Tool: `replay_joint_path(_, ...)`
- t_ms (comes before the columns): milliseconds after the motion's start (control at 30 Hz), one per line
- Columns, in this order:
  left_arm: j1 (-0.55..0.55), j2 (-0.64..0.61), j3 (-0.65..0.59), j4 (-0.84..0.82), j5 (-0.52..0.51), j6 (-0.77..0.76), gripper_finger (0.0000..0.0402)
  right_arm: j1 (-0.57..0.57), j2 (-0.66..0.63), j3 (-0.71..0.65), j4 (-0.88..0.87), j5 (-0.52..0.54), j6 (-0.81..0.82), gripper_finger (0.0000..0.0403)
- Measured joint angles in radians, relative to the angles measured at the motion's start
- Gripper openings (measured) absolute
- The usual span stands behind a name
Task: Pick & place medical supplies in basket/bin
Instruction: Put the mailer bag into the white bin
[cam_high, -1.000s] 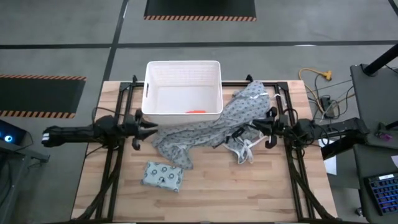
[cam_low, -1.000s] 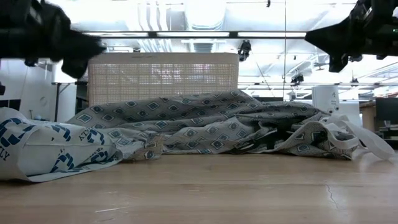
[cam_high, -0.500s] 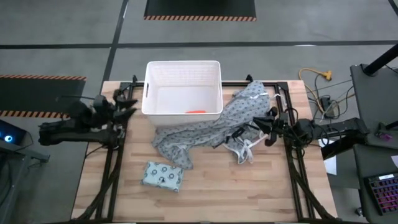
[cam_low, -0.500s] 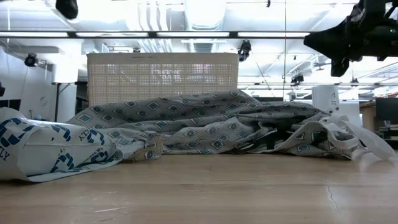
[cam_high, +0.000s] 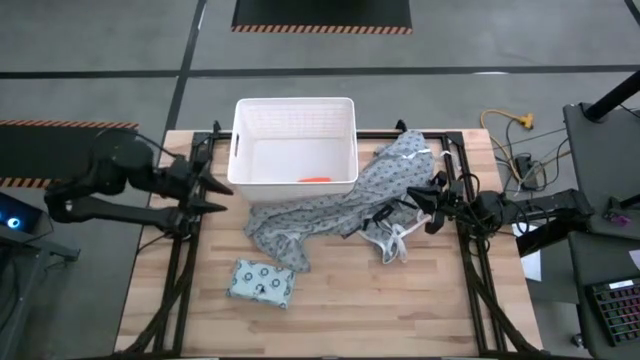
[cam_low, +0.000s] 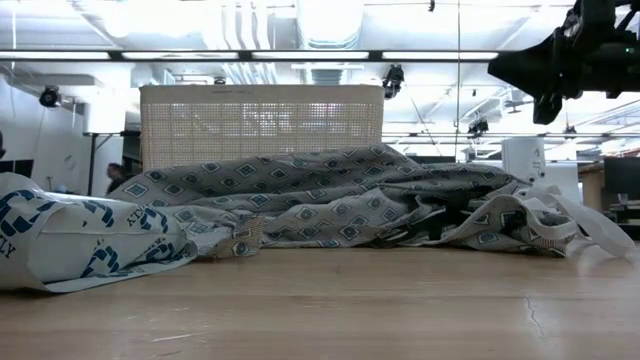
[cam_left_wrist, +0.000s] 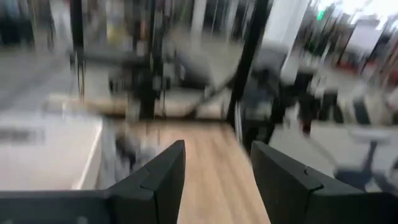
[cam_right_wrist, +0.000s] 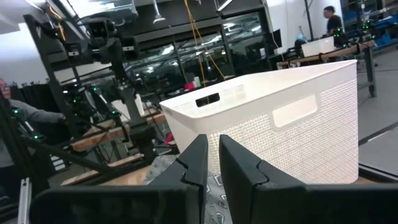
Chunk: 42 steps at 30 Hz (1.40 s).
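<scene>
The white ribbed bin (cam_high: 295, 120) stands at the table's far middle, with an orange tube (cam_high: 315, 179) lying inside by its near wall. The pale green dotted packet (cam_high: 262, 283) lies flat on the table, near left. The white cylinder and the white disc are out of view. My left gripper (cam_high: 212, 195) is open and empty, high above the table left of the bin's near left corner; it also shows in the left wrist view (cam_left_wrist: 214, 180). My right gripper (cam_high: 428, 208) is shut and empty, above the gown's right part; it also shows in the right wrist view (cam_right_wrist: 213, 168).
The grey patterned gown (cam_high: 340, 205) lies crumpled from the bin's near side to the far right, with white ties (cam_high: 392, 240) trailing on the wood. In the low view the gown (cam_low: 330, 205) hides the bin's foot. Bare wood (cam_high: 400, 300) lies along the near edge.
My left gripper has risen from beside the gown's left end, out of the low view, and has drawn back toward the table's left edge. The gown, packet and bin lie as before.
</scene>
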Motion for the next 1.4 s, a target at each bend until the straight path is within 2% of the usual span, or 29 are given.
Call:
replay_joint_path(67, 0.000, 0.058, 0.082, -0.126, 0.001, -0.001, 0.0167, 0.000, 0.000, 0.000, 0.000, 0.000, -0.002, 0.0033)
replay_joint_path(167, 0.000, 0.147, 0.186, -0.220, 0.004, -0.012, 0.0167, 0.000, 0.000, 0.000, 0.000, 0.000, -0.004, 0.0033)
replay_joint_path(367, -0.032, 0.331, 0.339, -0.291, 0.019, 0.024, 0.0167, 0.000, 0.000, 0.000, 0.000, -0.001, -0.011, 0.0033)
replay_joint_path(500, -0.071, 0.442, 0.397, -0.339, 0.023, 0.044, 0.0167, 0.000, 0.000, 0.000, -0.001, -0.001, -0.011, 0.0033)
replay_joint_path(933, -0.217, 0.744, 0.429, -0.411, 0.033, 0.034, 0.0167, 0.000, 0.004, 0.000, -0.031, -0.004, -0.012, 0.0034)
replay_joint_path(1200, -0.384, 0.890, 0.388, -0.418, 0.033, -0.072, 0.0167, 0.000, 0.004, 0.000, -0.084, -0.004, -0.011, 0.0034)
replay_joint_path(1400, -0.462, 1.006, 0.370, -0.416, 0.032, -0.162, 0.0167, 0.000, 0.003, 0.000, -0.084, -0.003, -0.012, 0.0034)
